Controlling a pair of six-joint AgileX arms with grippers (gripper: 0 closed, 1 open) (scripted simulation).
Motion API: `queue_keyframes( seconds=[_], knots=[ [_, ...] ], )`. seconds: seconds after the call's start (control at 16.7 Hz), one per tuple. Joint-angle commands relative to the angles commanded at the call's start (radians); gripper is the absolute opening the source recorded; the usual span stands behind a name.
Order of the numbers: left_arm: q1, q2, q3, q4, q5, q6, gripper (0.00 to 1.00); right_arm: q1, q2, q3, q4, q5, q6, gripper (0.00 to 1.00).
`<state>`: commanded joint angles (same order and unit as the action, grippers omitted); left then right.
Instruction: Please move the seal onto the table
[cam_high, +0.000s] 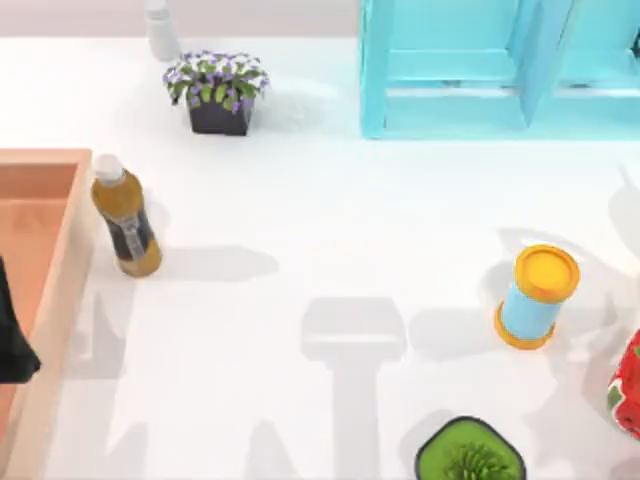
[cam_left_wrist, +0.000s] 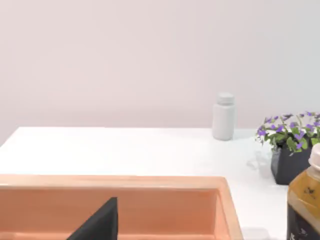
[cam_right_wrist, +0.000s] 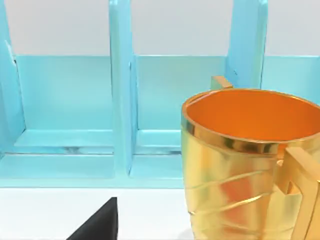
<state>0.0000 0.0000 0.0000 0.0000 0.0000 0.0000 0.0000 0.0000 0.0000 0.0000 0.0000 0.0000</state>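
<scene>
My left claw (cam_high: 14, 335) hangs at the far left, over the orange-brown wooden tray (cam_high: 62, 250), and shows as a dark shape against the tray's floor. From the wrist, a black wedge of it juts up in front of the tray's inner wall. I cannot tell whether this claw is wide or narrow. The seal is hidden; my guess is that it sits in the tray under that dark shape, which would explain why the arm is there. The white table (cam_high: 320, 220) is where the seal must end up, and the open stretch just right of the tray looks like the easiest landing place. The tea bottle (cam_high: 125, 215) stands upright just beside the tray's rim, so any lift over that rim has to pass well in front of it. The potted flowers (cam_high: 218, 92) and a small white bottle (cam_high: 160, 28) stand farther back and are no obstacle. My right claw (cam_right_wrist: 100, 222) is parked facing the light-blue shelf (cam_right_wrist: 120, 100), with a gold mug (cam_right_wrist: 235, 175) close before it. I cannot tell its state either.
</scene>
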Motion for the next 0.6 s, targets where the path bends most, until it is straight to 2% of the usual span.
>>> queue_keyframes(
  seconds=[0.3,0.6],
  knots=[
    [0.012,0.064,0.060,-0.060,0.004,0.020,1.00,0.000,0.000,0.000,0.000,0.000,0.000,1.00],
    [0.076,0.378,0.343,-0.327,0.007,0.094,1.00,0.000,0.000,0.000,0.000,0.000,0.000,1.00]
  ],
)
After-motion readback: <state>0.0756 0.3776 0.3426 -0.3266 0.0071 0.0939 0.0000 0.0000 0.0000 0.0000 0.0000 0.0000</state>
